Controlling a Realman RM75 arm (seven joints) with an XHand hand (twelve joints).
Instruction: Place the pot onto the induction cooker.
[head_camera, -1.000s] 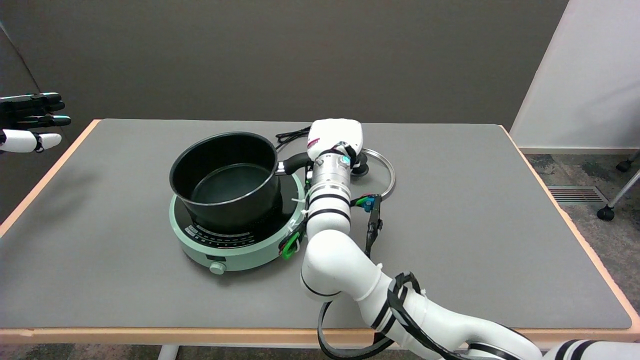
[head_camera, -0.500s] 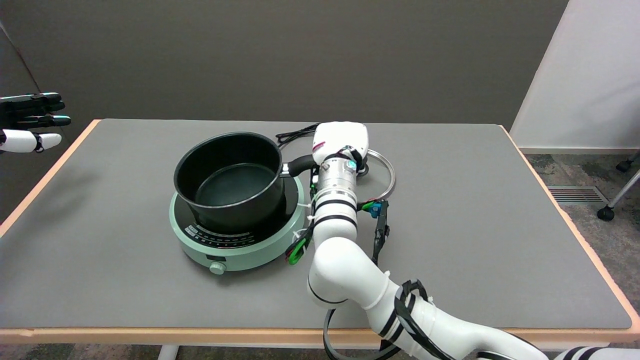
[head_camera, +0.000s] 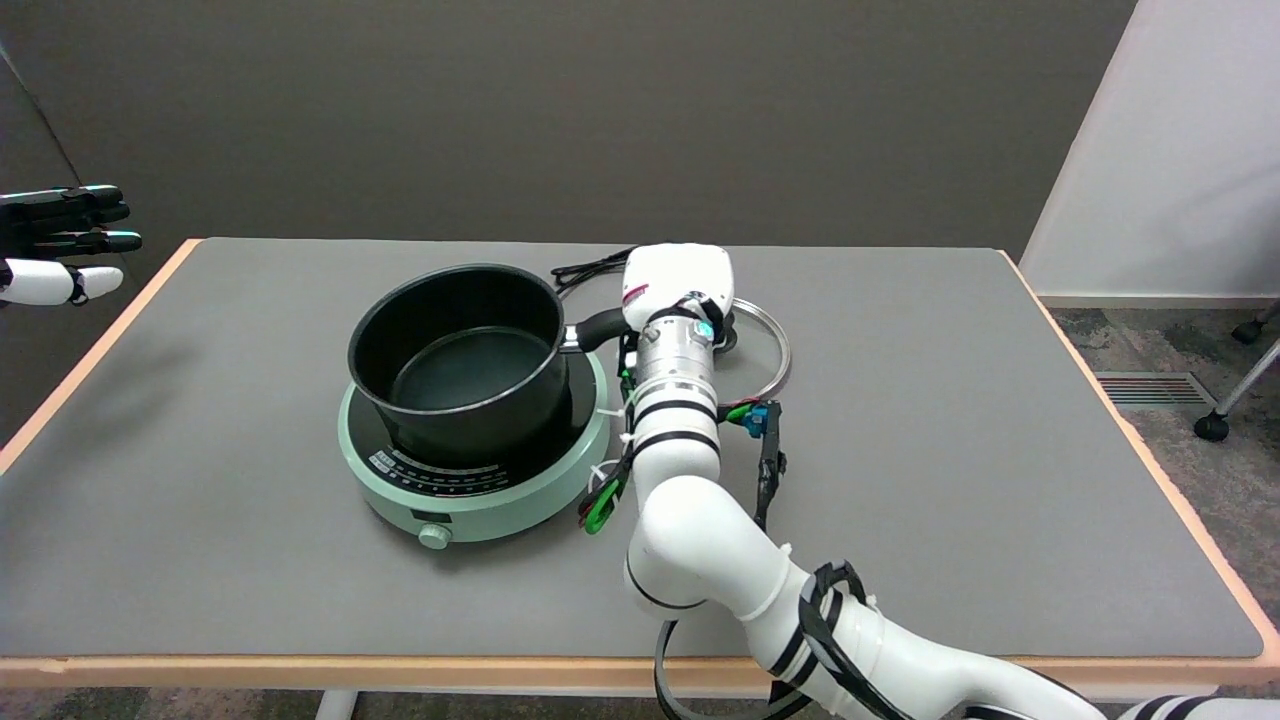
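Observation:
A black pot (head_camera: 462, 352) stands upright on the mint-green induction cooker (head_camera: 487, 497), left of the table's middle. Its bottom covers most of the dark cooking plate. The pot's black handle (head_camera: 597, 328) points right and runs under my right hand (head_camera: 678, 276). Only the hand's white back shows, so the fingers around the handle are hidden. The hand holds the handle's end, just right of the cooker's rim.
A glass lid (head_camera: 768, 348) with a metal rim lies flat on the grey table (head_camera: 950, 450), partly behind my right wrist. The cooker's black cord (head_camera: 585, 268) lies behind the pot. The idle left hand (head_camera: 60, 245) hangs at the far left edge.
The pot shifted slightly right and settled onto the cooker a second ago, then stayed still. My right elbow has swung further right and toward the near edge.

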